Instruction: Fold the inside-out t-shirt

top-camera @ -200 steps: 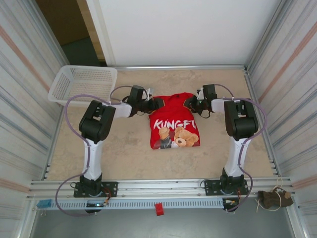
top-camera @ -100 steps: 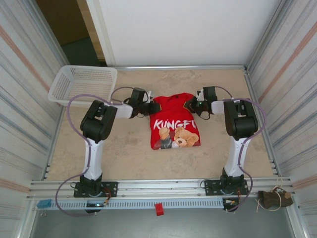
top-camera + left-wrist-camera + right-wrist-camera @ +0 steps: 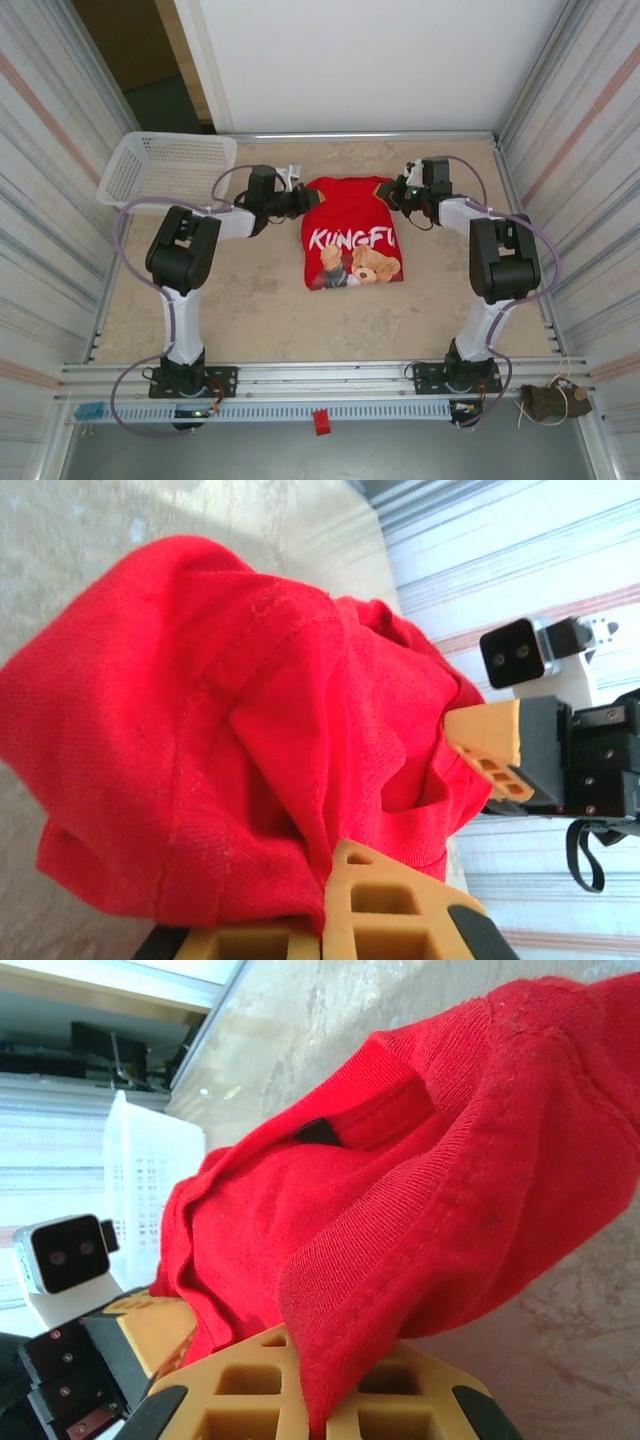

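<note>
The bright red t-shirt (image 3: 350, 235) lies in the middle of the table, folded to a compact rectangle, with white lettering and a bear print facing up. My left gripper (image 3: 303, 200) is shut on its far left corner. In the left wrist view the cloth (image 3: 200, 730) is pinched between the tan fingers (image 3: 400, 910). My right gripper (image 3: 393, 195) is shut on the far right corner. In the right wrist view a ribbed red hem (image 3: 400, 1180) runs down between its fingers (image 3: 250, 1380). Each wrist view also shows the other gripper across the lifted fabric.
A white plastic mesh basket (image 3: 170, 168) stands at the back left of the table, close to the left arm's elbow, and shows pale in the right wrist view (image 3: 150, 1190). Striped walls close both sides. Bare tabletop lies in front of the shirt.
Both grippers have moved toward the back of the table, drawing the shirt's far edge with them. The whole shirt has slid a little away from the bases.
</note>
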